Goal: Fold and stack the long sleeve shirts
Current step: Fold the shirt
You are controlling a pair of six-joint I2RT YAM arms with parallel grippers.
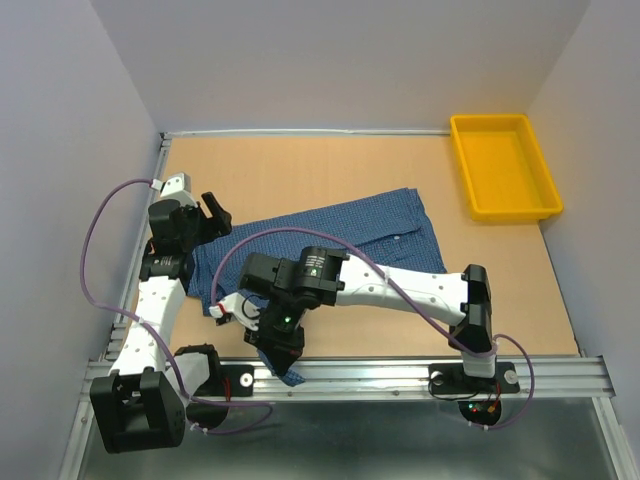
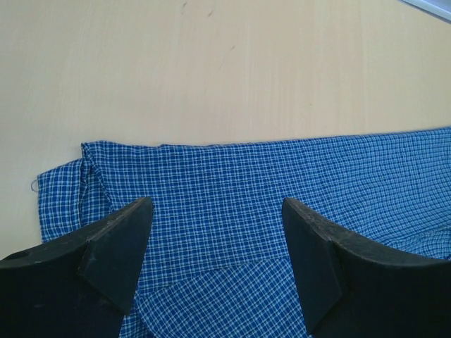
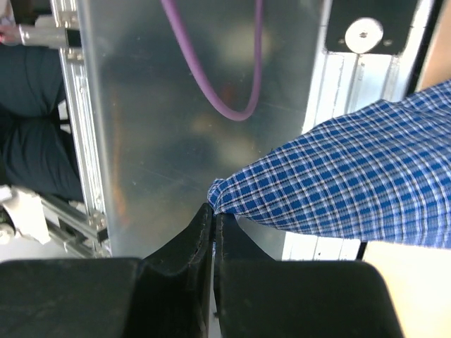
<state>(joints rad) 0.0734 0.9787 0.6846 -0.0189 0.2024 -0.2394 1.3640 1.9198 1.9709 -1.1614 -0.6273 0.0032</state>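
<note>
One long sleeve shirt (image 1: pixel 340 225) of blue check cloth lies spread across the middle of the wooden table. My left gripper (image 1: pixel 213 213) hovers over the shirt's left end, jaws wide open with nothing between them. In the left wrist view that gripper (image 2: pixel 217 204) frames flat check cloth (image 2: pixel 232 169) with a folded edge below. My right gripper (image 1: pixel 283 358) reaches to the table's near edge. It is shut on a corner of the shirt (image 3: pixel 352 176), and in the right wrist view the cloth sticks out just past the closed tips of the gripper (image 3: pixel 213 210).
A yellow tray (image 1: pixel 464 170) stands at the back right of the table. An aluminium rail (image 1: pixel 400 372) runs along the near edge, under the held cloth. A purple cable (image 3: pixel 232 105) loops in front of a metal plate (image 3: pixel 155 127).
</note>
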